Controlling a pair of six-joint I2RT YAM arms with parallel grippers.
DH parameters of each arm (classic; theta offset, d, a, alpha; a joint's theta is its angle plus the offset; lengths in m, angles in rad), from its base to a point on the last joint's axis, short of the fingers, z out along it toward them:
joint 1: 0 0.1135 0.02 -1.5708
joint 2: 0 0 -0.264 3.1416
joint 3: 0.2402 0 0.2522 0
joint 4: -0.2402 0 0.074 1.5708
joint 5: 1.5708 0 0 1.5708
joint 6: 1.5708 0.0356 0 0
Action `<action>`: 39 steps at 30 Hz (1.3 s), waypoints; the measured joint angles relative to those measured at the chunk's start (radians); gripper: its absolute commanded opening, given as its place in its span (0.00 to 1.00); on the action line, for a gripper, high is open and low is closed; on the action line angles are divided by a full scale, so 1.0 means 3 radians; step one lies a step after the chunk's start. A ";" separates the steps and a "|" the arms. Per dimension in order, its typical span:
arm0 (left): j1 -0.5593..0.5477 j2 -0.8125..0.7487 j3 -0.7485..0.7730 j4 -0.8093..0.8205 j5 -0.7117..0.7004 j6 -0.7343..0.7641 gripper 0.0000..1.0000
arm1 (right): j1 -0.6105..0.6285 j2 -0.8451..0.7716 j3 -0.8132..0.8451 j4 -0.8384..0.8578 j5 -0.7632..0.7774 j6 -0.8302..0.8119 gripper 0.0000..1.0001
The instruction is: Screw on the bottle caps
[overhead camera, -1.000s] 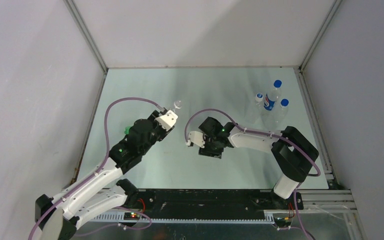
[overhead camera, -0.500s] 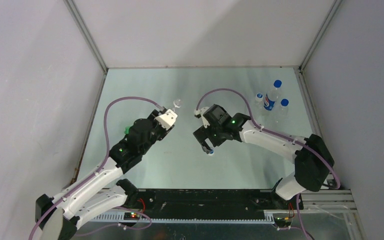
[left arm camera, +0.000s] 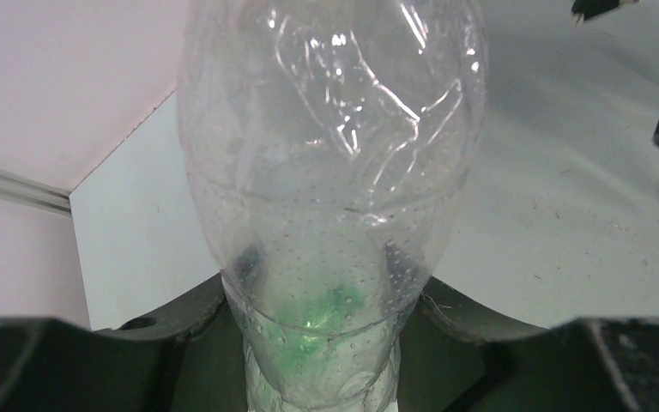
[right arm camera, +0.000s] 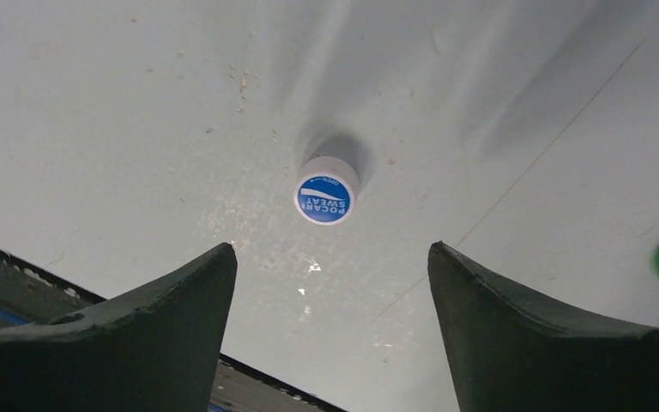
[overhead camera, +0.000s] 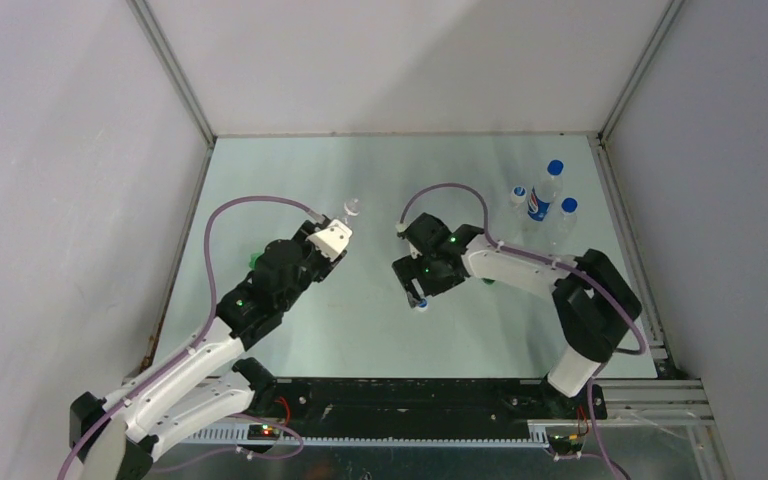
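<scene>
White cap (right arm camera: 326, 190), one, under spread right end effector (right arm camera: 330, 257); left end effector (left arm camera: 326, 318) pinches one clear bottle (left arm camera: 330, 154).

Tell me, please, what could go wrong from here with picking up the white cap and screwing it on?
The white cap lies ahead of the open right tool, not between its jaws; closing now could miss or flick it. The clear bottle in the left tool looks thin and creased, so it may buckle or turn during screwing.

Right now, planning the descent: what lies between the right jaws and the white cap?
Only bare table between jaws and cap, in the right wrist view.
</scene>
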 measured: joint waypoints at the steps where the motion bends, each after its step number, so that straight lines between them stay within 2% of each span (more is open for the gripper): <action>1: 0.0000 0.0000 0.0000 0.0000 0.0000 -0.0003 0.00 | 0.0022 0.0055 0.0003 -0.0018 0.0014 0.0072 0.80; 10: 0.0001 0.0005 0.0000 0.0001 0.0003 -0.0053 0.00 | 0.0278 0.0455 0.0183 -0.0056 0.0408 0.0688 0.70; 17: 0.0003 0.0005 0.0000 0.0001 0.0027 -0.0064 0.00 | 0.0289 0.0587 0.0210 -0.0062 0.0694 0.0835 0.59; 31: 0.0003 0.0003 0.0000 0.0001 0.0028 -0.0081 0.00 | 0.0287 0.0685 0.0273 -0.0015 0.0699 0.0922 0.45; 35: 0.0003 0.0003 0.0000 0.0001 0.0029 -0.0081 0.00 | 0.0286 0.0685 0.0276 -0.0017 0.0675 0.0926 0.37; 37: 0.0003 0.0003 0.0000 0.0001 0.0028 -0.0081 0.00 | 0.0286 0.0685 0.0276 -0.0017 0.0660 0.0926 0.30; 39: 0.0003 0.0003 0.0000 0.0001 0.0028 -0.0081 0.00 | 0.0285 0.0685 0.0277 -0.0018 0.0638 0.0924 0.20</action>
